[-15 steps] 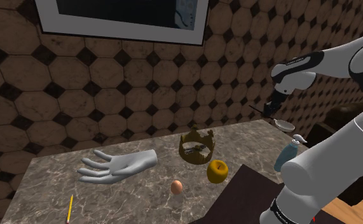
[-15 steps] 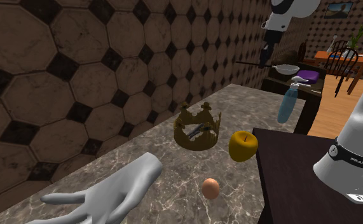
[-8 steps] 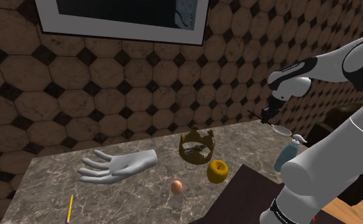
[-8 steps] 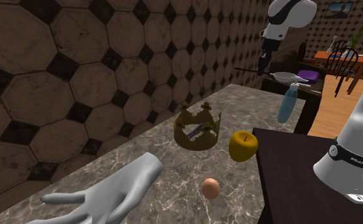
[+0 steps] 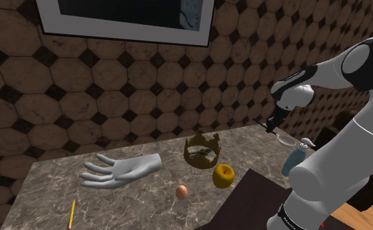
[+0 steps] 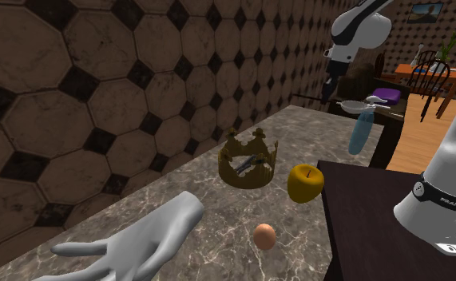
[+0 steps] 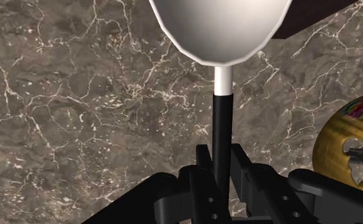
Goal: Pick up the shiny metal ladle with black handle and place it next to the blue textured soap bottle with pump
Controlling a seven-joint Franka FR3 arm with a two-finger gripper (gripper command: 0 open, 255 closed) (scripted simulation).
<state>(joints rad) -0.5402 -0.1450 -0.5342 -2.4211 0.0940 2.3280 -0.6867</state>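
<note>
While jaws clasp the ladle [image 7: 220,83] by its handle, bowl near soap bottle [image 5: 294,160]

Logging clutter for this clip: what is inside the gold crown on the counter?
A small grey object lies inside the crown; its kind cannot be told. The crown's front wall hides part of it and the counter beneath.
</note>
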